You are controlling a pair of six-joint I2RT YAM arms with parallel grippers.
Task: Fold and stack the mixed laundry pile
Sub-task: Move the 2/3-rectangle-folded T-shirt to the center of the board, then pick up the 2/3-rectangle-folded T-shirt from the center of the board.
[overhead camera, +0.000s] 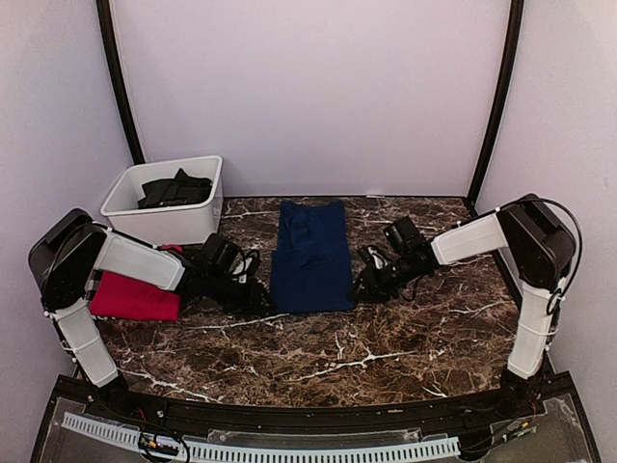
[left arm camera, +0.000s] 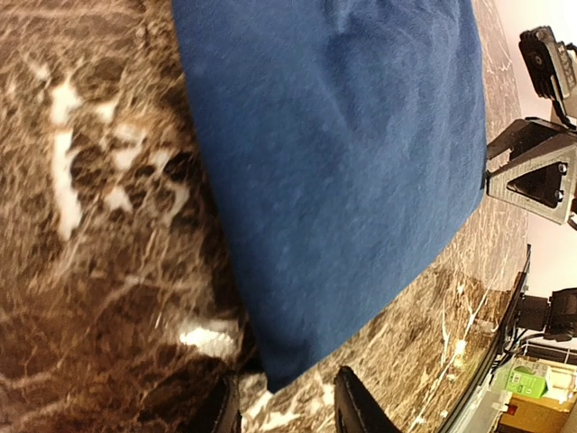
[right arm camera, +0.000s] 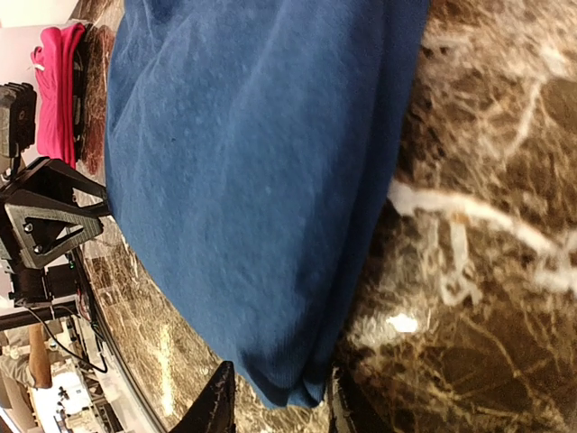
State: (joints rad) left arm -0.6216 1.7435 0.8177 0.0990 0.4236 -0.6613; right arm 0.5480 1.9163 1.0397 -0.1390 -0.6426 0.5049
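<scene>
Broadly, the job looks about halfway through. On the marble surface (overhead camera: 386,347) the navy blue T-shirt (overhead camera: 310,256) lies in the middle as a long narrow strip, folded lengthwise but not yet brought down to a compact packet. At the far left the white plastic bin (overhead camera: 154,224) holds a dark crumpled garment (overhead camera: 175,189), unfolded; its pattern cannot be made out. Just in front of the bin the red T-shirt (overhead camera: 135,297) sits folded into a neat rectangle, apparently finished. The left claw (left arm camera: 284,410) straddles the blue shirt's near left corner and the right claw (right arm camera: 278,410) its near right corner; both have fingers spread with cloth between them, not clamped. Left to do, on this reading: the crosswise fold, the dark garment, the stacking.
</scene>
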